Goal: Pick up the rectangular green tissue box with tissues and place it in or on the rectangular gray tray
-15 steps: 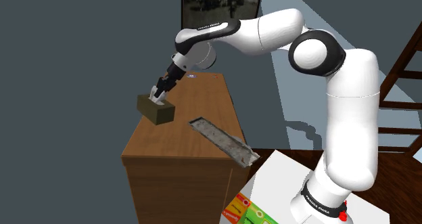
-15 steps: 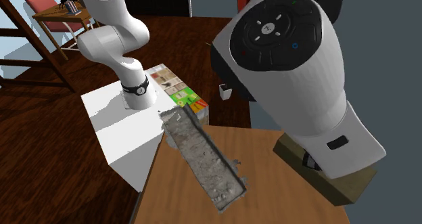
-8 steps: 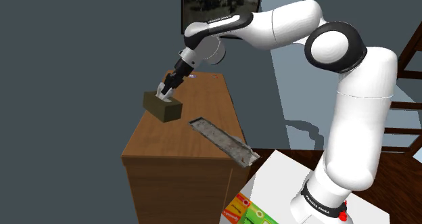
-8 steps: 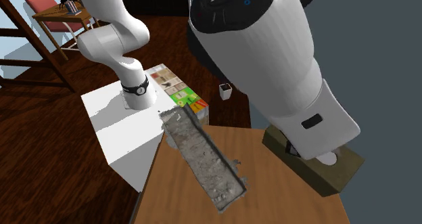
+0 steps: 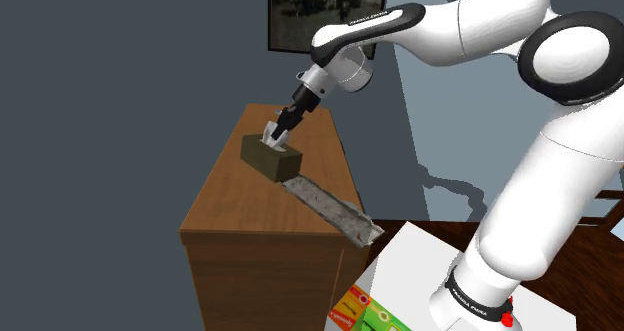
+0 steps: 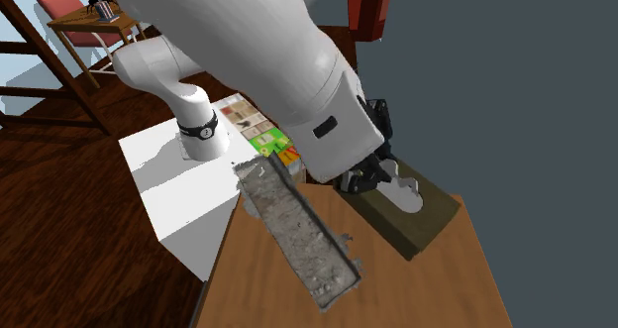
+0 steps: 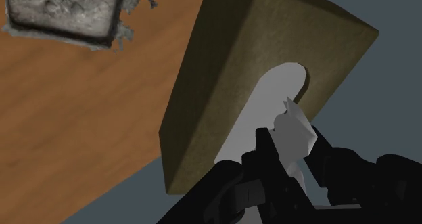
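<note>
Reaching out from its stand, the white arm (image 5: 480, 29) hangs over a wooden cabinet (image 5: 235, 214), with the pickup done and the placing not yet begun. The long gray tray (image 5: 335, 211) lies slantwise on the cabinet top, one end jutting past the edge toward the stand, and nothing lies in its rough bed. The olive-green tissue box (image 5: 270, 161) appears lifted clear of the wood and tilted, just beside the tray's far end in the shoulder view. A white tissue (image 7: 287, 118) stands up out of the box's oval slot. The black gripper (image 7: 292, 155) is pinched tight on that tissue, so the box seems to hang by it. Left to do, by my reckoning: carry the box over the tray, lower it and let go.
</note>
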